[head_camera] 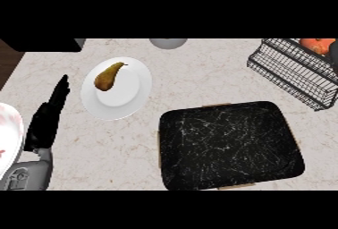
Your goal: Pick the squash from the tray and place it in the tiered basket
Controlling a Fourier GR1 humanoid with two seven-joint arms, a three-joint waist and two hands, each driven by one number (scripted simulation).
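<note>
**A:** Where's the squash?

**B:** From my feed it sits in the tiered basket (293, 71) at the counter's far right corner — I only see an orange-red bit of the squash (317, 44) at the basket's top, cut off by the view's edge. The basket is black wire, tilted in my view.

**A:** And the tray?

**B:** The tray (228, 145) is black with pale marbling, near the counter's front edge, right of centre. Nothing lies on it.

**A:** Hands?

**B:** I see the left hand (48, 117) at the counter's left edge, released, fingers straight and pointing away from me — holding nothing. Only a dark bit of the right hand is in my view, at the right edge by the squash.

**A:** Anything else?

**B:** A white plate (128, 98) left of centre, just beyond the tray, carrying a brown pear (107, 77). A pale, pink-streaked plate (9, 134) at the left edge, beside the hand. A grey round thing (167, 42) at the far edge; I can't tell what it is.
</note>
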